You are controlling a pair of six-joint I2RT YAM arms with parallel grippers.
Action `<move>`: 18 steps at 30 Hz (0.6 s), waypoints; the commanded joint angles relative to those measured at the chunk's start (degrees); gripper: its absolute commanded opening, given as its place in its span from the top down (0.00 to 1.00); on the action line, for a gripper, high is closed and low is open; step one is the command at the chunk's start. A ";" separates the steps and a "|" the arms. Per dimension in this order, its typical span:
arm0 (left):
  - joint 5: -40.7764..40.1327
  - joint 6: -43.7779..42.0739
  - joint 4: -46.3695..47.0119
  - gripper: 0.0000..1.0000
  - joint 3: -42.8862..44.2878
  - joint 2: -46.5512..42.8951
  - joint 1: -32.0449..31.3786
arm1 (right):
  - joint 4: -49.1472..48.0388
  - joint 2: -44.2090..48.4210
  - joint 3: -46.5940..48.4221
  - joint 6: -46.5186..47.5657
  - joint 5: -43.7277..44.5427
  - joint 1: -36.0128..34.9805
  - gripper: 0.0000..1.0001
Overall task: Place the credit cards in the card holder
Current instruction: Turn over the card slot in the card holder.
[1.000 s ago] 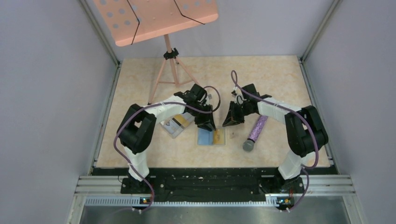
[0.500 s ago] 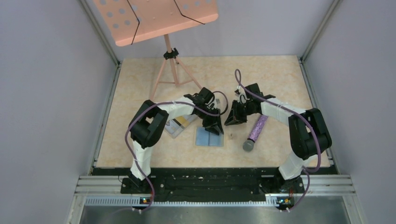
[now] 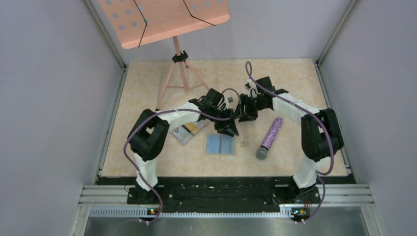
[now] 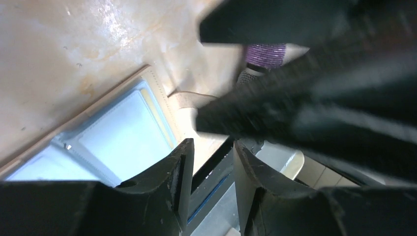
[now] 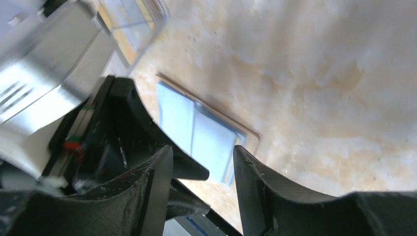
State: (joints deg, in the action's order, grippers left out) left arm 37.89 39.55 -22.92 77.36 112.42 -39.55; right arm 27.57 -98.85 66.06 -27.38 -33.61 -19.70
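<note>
Top external view puts the card holder point(image 3: 221, 144) flat on the table point(image 3: 147, 98), spread open with its light blue lining up, right in front of you between the two arms. Both pincers are crowded together just over its far right corner. Check the left wrist view: the left gripper point(image 4: 212, 150) has its jaws apart, with nothing visible between them. Same story on the other side. The right gripper point(image 5: 202, 157) stands parted and bare, looking down on the blue lining.

So neither pincer is carrying a card right now. Along the holder's right edge the left wrist camera catches a yellowish strip point(image 4: 164, 120). That could be a card edge tucked into a pocket, but you can't tell for sure from here.

Just left of the holder sits the clear box point(image 3: 186, 132), and it has credit cards point(image 3: 190, 128) in it, gold-yellow and pale ones showing through. My read: at best one card is home and you're early in the job. The rest has to come out of that box and into the pockets.
</note>
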 commanded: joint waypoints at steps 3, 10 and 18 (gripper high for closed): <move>1.33 2.95 15.78 0.59 -9.73 -13.66 5.01 | 2.20 -9.06 14.32 2.21 -3.32 -0.68 0.49; 2.29 8.52 26.90 0.56 -24.09 -25.32 13.78 | 7.01 -21.36 32.54 2.79 -5.15 -5.65 0.47; -2.17 5.66 16.96 0.55 -30.07 -34.29 21.83 | 9.68 -32.81 46.37 1.12 -6.92 -11.14 0.47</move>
State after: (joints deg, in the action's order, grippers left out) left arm 38.28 46.87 -2.59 48.12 82.50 -19.66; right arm 34.68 -127.98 106.52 -25.80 -38.46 -28.51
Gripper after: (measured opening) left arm 0.451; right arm 0.533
